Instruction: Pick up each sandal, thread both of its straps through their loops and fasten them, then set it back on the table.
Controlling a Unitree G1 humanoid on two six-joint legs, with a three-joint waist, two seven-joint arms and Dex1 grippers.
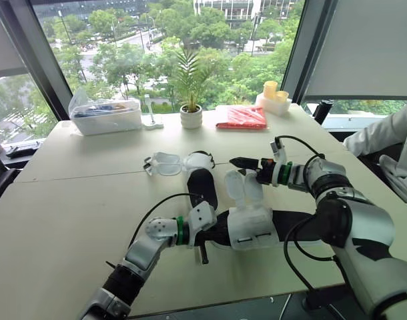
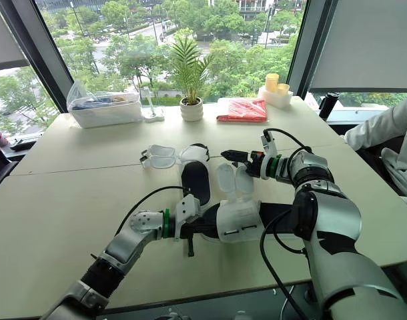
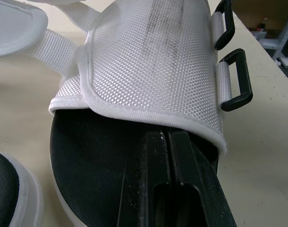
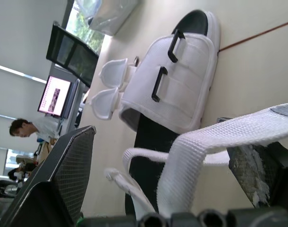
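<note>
Nearest item, head views: my left gripper (image 1: 217, 232), run in under the white upper of the near sandal (image 1: 253, 228), which lies on the table (image 1: 70, 200) close to its front edge. Just beyond, that sandal's two strap flaps (image 1: 243, 187) stand up unfastened, with my right gripper (image 1: 241, 162) hovering at their tops. Behind them is the far sandal (image 1: 202, 181), flat on the table, its flaps spread open to one side. Left wrist view: my fingers (image 3: 182, 184) are pressed together with nothing between them, lying along the black footbed beneath the upper. Two black loops (image 3: 238, 78) sit on the upper's outer side, both empty. Right wrist view: my right fingers stand apart. One strap (image 4: 219, 137) lies across the gap and rests against one finger, not clamped. The far sandal shows here too, both of its loops empty. Tally, as I judge it: no strap threaded, none fastened, neither sandal lifted. All four straps are left to do, and the first is not yet gripped.
</note>
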